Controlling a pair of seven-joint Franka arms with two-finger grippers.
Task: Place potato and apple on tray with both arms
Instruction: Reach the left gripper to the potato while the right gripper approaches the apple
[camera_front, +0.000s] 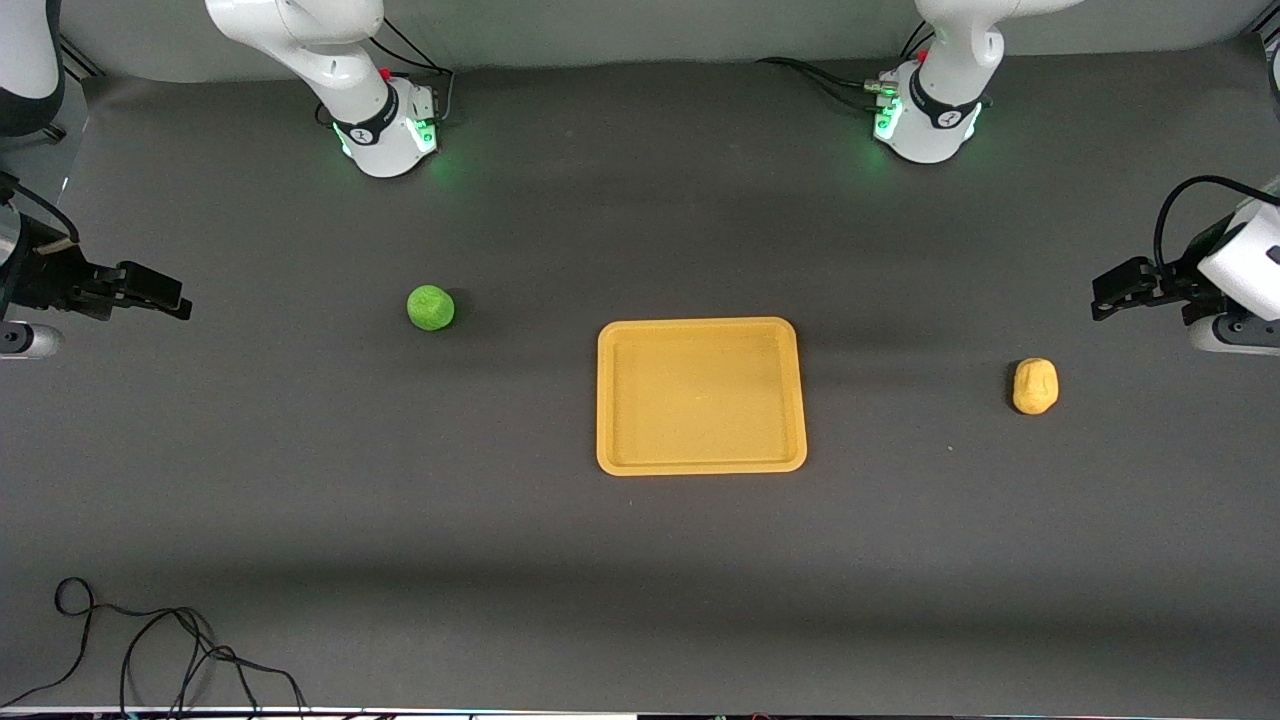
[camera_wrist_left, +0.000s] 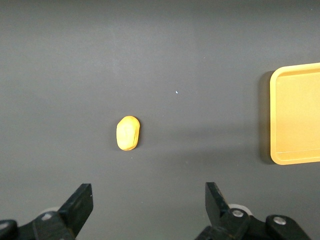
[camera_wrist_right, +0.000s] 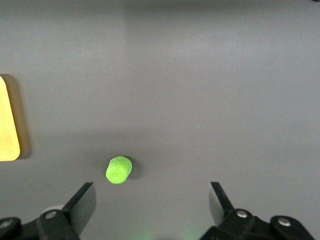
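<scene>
The yellow-orange tray (camera_front: 700, 325) lies flat and empty mid-table. The green apple (camera_front: 430, 307) sits on the mat toward the right arm's end, apart from the tray. The potato (camera_front: 1035, 386) lies toward the left arm's end, also apart from the tray. My right gripper (camera_front: 172, 298) hangs open and empty over the table's right-arm end. In its wrist view (camera_wrist_right: 152, 200) the apple (camera_wrist_right: 119, 170) and a tray corner (camera_wrist_right: 7, 125) show. My left gripper (camera_front: 1105, 297) hangs open and empty over the left-arm end. In its wrist view (camera_wrist_left: 148, 200) the potato (camera_wrist_left: 128, 133) and the tray (camera_wrist_left: 297, 120) show.
The two green-lit arm bases (camera_front: 390, 130) (camera_front: 925, 120) stand along the table edge farthest from the front camera. A loose black cable (camera_front: 150, 650) lies at the nearest edge toward the right arm's end. The dark grey mat covers the table.
</scene>
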